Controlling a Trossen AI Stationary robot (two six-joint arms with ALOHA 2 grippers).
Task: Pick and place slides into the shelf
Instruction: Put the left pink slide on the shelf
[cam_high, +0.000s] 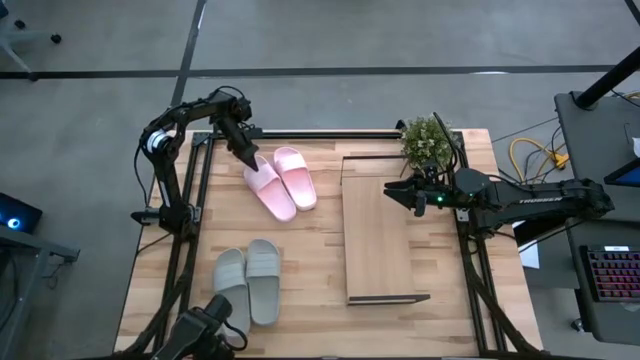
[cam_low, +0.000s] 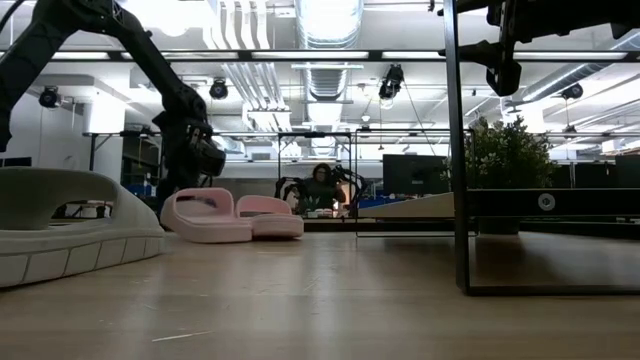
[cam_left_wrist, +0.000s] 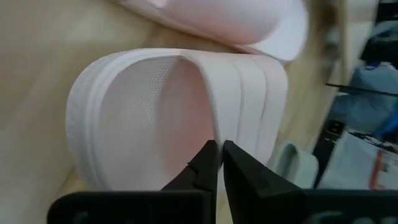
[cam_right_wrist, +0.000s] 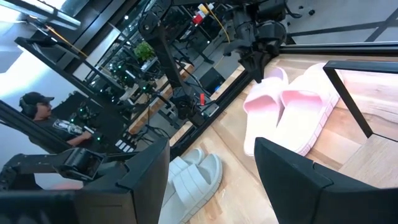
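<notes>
Left hand (cam_high: 252, 160) on one pink slide (cam_high: 282, 181)

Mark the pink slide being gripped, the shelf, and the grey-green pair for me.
pink slide (cam_high: 270, 190), high view, on its sole past the strap.
shelf (cam_high: 377, 240), high view, on the bare middle of its board.
grey-green pair (cam_high: 263, 275), high view, on the right one's strap.

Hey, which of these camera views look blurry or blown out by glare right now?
Low view: ceiling lights glare white, and the near grey-green slide looms large at the edge. Left wrist view: the pink slide fills the frame, its background smeared. Right wrist view: the right claw is soft dark blur up close. High view: evenly lit.
</notes>
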